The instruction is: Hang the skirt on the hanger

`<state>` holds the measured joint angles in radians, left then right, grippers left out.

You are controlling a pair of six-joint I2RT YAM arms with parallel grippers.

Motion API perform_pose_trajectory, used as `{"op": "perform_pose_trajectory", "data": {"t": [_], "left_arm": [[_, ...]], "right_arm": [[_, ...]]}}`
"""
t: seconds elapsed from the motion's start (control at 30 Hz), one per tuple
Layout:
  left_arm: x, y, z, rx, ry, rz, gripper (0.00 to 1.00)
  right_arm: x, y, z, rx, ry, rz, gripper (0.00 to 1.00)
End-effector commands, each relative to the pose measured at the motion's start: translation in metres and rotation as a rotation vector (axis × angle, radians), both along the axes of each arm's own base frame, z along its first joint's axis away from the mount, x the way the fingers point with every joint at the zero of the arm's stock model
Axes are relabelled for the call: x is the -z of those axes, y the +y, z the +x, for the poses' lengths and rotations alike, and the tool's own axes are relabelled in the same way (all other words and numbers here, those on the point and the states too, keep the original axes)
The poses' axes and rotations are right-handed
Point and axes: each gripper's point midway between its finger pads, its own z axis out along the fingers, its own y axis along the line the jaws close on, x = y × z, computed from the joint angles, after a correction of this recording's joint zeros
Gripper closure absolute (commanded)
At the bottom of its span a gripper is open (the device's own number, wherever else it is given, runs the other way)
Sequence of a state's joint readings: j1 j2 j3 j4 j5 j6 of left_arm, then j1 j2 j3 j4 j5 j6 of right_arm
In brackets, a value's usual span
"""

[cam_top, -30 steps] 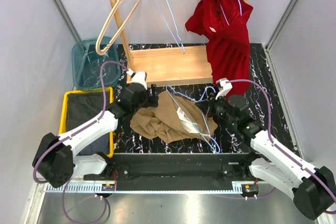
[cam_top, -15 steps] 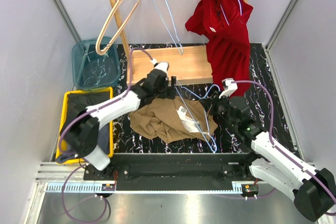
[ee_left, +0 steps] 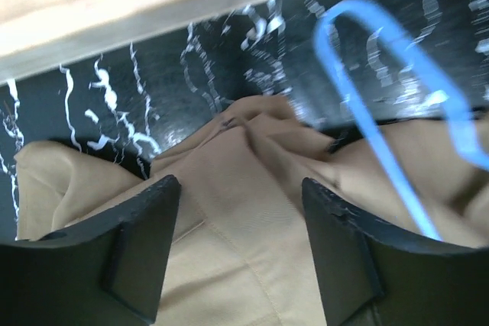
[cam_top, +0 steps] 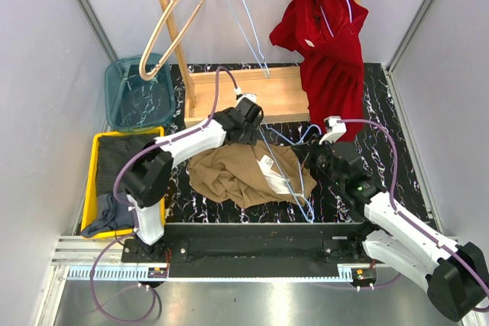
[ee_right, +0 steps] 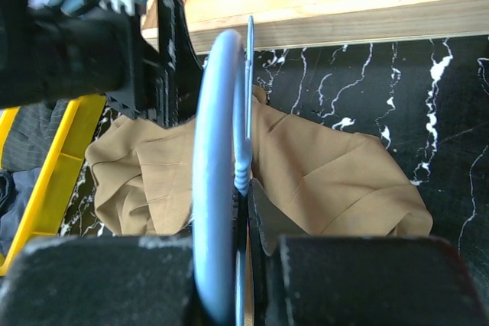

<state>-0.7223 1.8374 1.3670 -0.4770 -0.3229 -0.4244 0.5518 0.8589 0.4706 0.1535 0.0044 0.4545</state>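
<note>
A tan skirt [cam_top: 237,173] lies crumpled on the black marbled table; it also shows in the left wrist view [ee_left: 237,211] and the right wrist view [ee_right: 328,166]. A light blue wire hanger [cam_top: 294,177] lies across the skirt. My right gripper [cam_top: 312,156] is shut on the hanger's twisted neck [ee_right: 243,166], with the hook [ee_right: 214,150] running up between the fingers. My left gripper [cam_top: 246,137] is open just above the skirt's far edge, its two fingers [ee_left: 145,242] on either side of a fold. One corner of the hanger shows to its right.
A wooden rack base [cam_top: 244,93] stands behind the skirt, with a red dress [cam_top: 328,43], a wire hanger [cam_top: 244,20] and a wooden hanger [cam_top: 176,20] on its rail. A yellow bin [cam_top: 107,173] and a teal basket [cam_top: 134,93] stand at the left.
My left arm has swung from the skirt's left side up and right to the skirt's far edge by the rack base. The right gripper and hanger have shifted slightly.
</note>
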Motion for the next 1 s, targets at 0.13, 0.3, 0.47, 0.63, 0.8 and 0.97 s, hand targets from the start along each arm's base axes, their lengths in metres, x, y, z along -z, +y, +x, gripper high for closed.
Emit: {"op": "perform_pose_trajectory", "data": {"t": [0.13, 0.3, 0.47, 0.63, 0.8, 0.97], "left_arm": [[0.006, 0.007, 0.017, -0.056, -0.024, 0.099, 0.44], [0.005, 0.008, 0.018, -0.054, -0.023, 0.107, 0.78], [-0.005, 0.020, 0.005, -0.070, -0.025, 0.100, 1.00], [-0.035, 0.023, -0.011, -0.033, -0.070, 0.025, 1.00], [-0.050, 0.024, -0.035, 0.052, -0.104, -0.050, 1.00], [-0.054, 0.039, -0.062, 0.092, -0.182, -0.146, 1.00]], "right_arm": [[-0.010, -0.003, 0.005, 0.032, -0.041, 0.021, 1.00], [-0.009, -0.003, 0.003, 0.030, -0.036, 0.015, 1.00], [-0.010, -0.004, 0.001, 0.021, -0.042, 0.005, 1.00], [-0.019, 0.004, -0.006, -0.049, -0.064, 0.000, 1.00], [-0.033, 0.020, -0.022, -0.202, -0.115, -0.009, 1.00], [-0.048, 0.042, -0.046, -0.394, -0.185, 0.025, 1.00]]}}
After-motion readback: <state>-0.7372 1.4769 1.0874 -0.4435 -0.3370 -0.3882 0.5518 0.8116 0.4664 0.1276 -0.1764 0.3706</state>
